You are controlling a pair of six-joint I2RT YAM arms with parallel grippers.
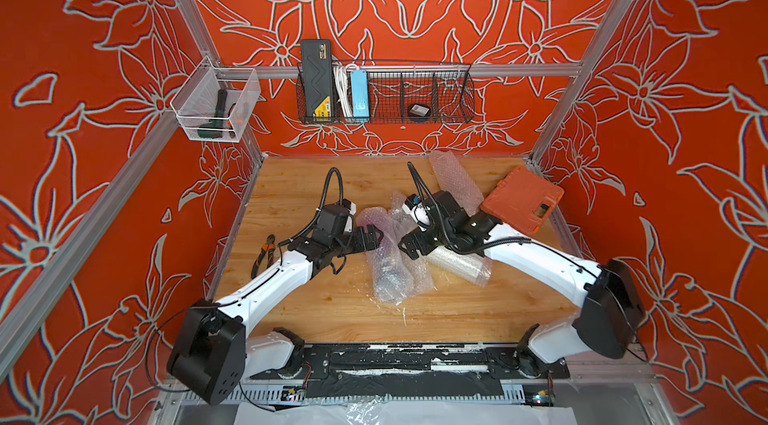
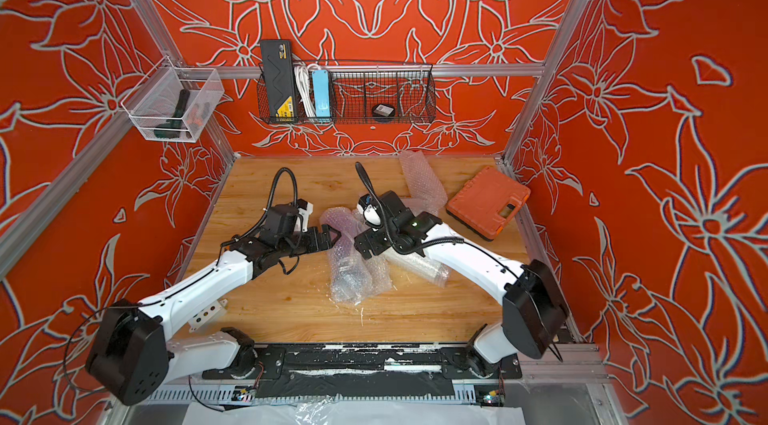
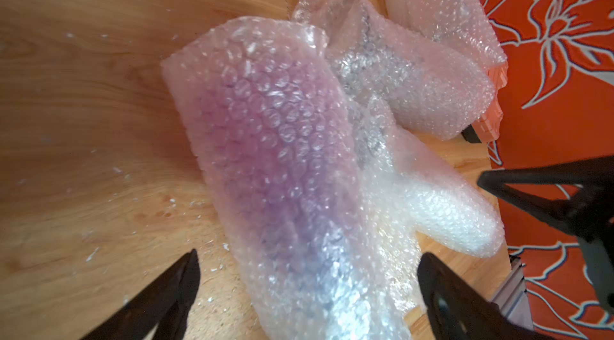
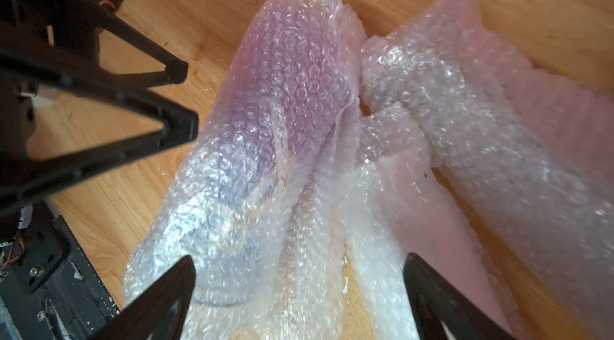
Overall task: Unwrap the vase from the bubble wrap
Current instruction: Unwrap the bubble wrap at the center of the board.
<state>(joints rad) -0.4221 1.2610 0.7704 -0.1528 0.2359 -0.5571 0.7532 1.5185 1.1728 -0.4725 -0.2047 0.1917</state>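
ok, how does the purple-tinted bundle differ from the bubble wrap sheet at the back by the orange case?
The purple-tinted bundle is a plump roll with purple showing through; the back sheet looks pale and limp, nothing visible inside. The bundle lies mid-table; the back sheet lies near the far edge beside the orange case. Both are clear bubble wrap.

Clear bubble wrap (image 1: 386,261), dotted with small bubbles, shows a purple tint within. The table (image 1: 291,186) is honey-coloured woodgrain, the case (image 1: 521,198) orange, the walls (image 1: 415,7) red with pale floral outlines.
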